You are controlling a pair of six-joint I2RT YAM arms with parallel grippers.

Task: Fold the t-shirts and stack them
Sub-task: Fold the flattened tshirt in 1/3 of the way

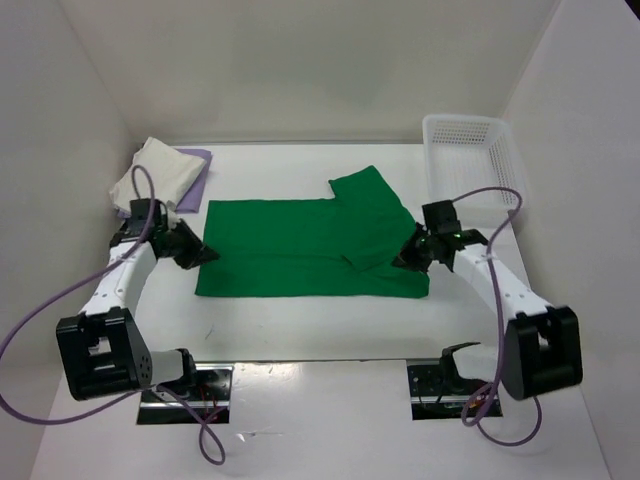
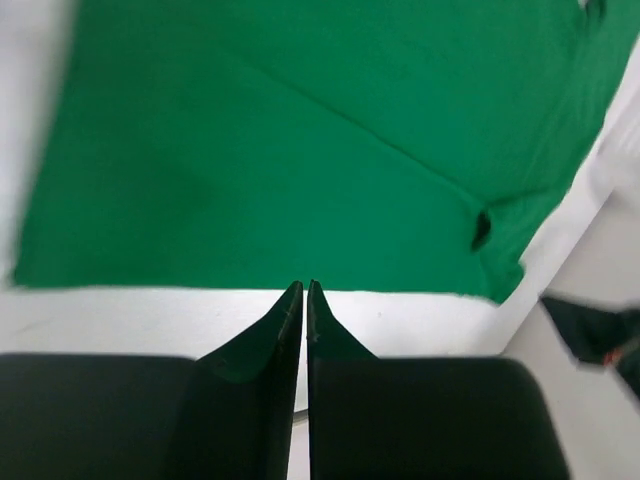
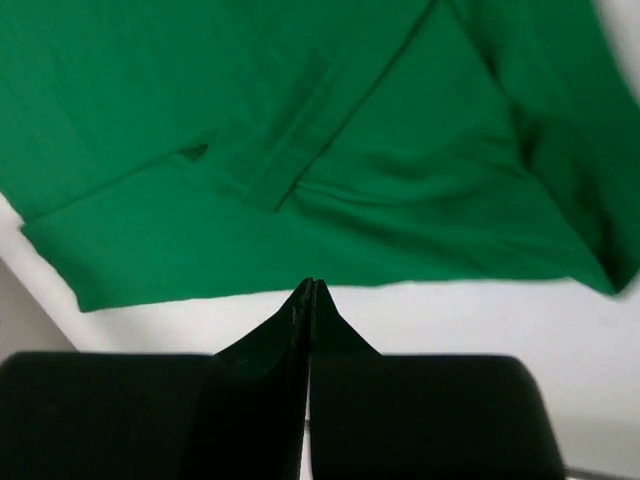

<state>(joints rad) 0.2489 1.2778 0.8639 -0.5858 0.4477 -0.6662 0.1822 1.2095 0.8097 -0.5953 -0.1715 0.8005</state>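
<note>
The bright green t-shirt (image 1: 300, 245) lies spread flat mid-table, its near right sleeve folded over its body. It fills the left wrist view (image 2: 300, 140) and the right wrist view (image 3: 300, 150). The cream white t-shirt (image 1: 152, 172) lies folded on the lavender purple t-shirt (image 1: 196, 180) at the far left. My left gripper (image 1: 208, 254) is shut and empty just off the green shirt's left edge, seen also in its own view (image 2: 305, 290). My right gripper (image 1: 402, 260) is shut and empty at the shirt's right edge, seen also in its own view (image 3: 311, 287).
A white plastic mesh basket (image 1: 465, 150) stands at the far right. White walls close in the table on the left, back and right. Purple cables loop from both arms by the near edge.
</note>
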